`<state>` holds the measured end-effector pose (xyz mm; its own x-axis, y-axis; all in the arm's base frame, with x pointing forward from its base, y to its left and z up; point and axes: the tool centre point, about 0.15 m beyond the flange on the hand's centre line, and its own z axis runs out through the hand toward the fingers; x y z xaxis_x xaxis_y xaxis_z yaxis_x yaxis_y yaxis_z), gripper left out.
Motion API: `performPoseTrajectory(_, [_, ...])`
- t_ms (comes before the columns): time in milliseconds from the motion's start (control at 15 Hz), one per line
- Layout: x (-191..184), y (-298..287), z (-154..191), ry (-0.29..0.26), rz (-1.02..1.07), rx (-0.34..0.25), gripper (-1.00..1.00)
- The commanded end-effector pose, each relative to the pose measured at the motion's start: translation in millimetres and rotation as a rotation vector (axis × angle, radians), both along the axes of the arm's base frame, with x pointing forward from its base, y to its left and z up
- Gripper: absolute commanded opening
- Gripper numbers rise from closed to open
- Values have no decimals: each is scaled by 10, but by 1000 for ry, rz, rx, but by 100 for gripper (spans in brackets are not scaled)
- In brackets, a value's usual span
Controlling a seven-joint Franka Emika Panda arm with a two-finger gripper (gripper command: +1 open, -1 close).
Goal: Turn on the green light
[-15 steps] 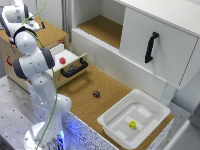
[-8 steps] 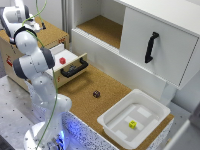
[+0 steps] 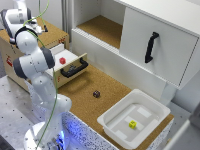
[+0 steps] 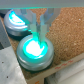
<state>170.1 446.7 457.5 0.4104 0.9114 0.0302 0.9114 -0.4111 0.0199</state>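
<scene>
Pressing down on the glowing green button (image 4: 35, 49), end effector (image 4: 38, 31) clenched, no legible writing anywhere.

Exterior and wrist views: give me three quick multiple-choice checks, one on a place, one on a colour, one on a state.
1. Where does the yellow block lie?
A. in the white bin
B. in the open drawer
C. on the cork top

2. What colour is the drawer handle?
A. red
B. black
C. white

3. In the wrist view, the button under the gripper is:
A. dark
B. glowing green
C. missing

Answers: 1 A, it sits on the bin floor; 2 B, a dark bar on the front; 3 B, its cap shines bright green.
</scene>
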Motion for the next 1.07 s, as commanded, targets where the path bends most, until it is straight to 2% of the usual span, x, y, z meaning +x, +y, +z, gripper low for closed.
performPoseTrajectory(0, [-65,-63,-347,11,-5,-15,-100])
performPoseTrajectory(267, [-104,-126,186,-30,-61,56,-100])
performPoseTrajectory(400, [-135,-176,436,-36,-83,63,-100])
performPoseTrajectory(600, [-38,-288,588,-44,-168,76,-100])
performPoseTrajectory(667, [-4,-322,568,-52,-192,66,100])
performPoseTrajectory(1000, [165,-507,505,-57,-304,66,100])
